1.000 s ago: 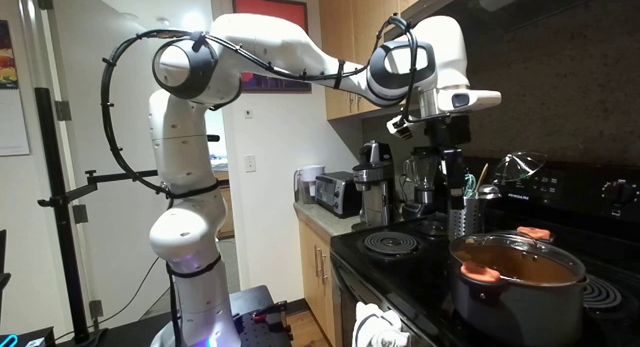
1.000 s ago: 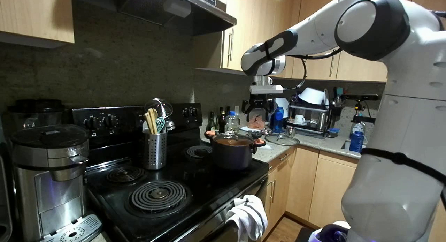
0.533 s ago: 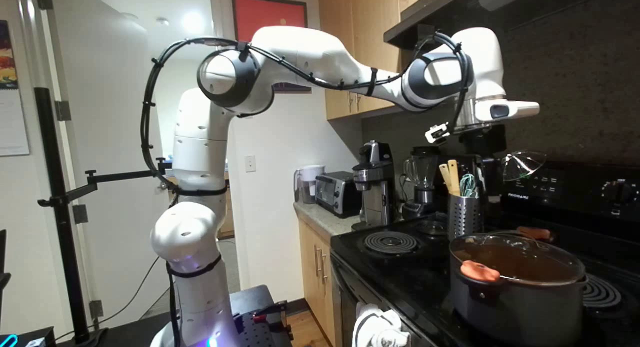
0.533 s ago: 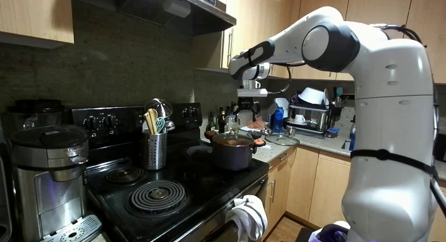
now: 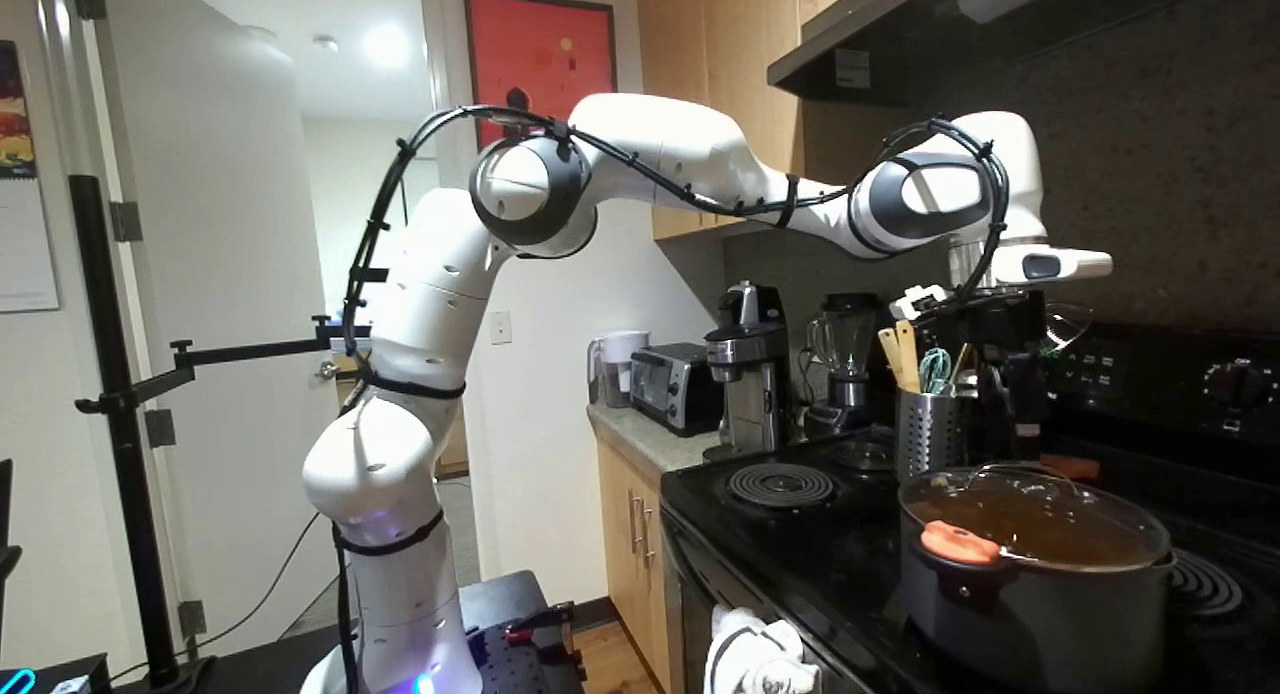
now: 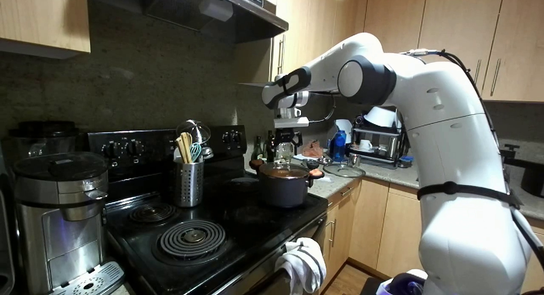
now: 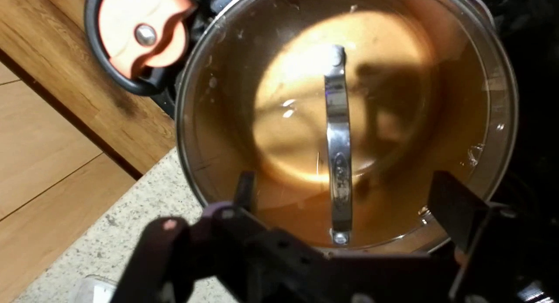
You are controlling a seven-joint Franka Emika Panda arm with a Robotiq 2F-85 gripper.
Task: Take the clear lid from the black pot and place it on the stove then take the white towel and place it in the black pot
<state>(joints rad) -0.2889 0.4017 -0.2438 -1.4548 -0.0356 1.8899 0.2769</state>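
Two fingers of my gripper stood wide apart above the clear lid, its metal handle lined up btwn them in the wrist view, approx. midway. Lid sat on the black pot, & pot stood on the stove. In both exterior views the white towel hung at the stove's front, lower than my gripper & well apart.
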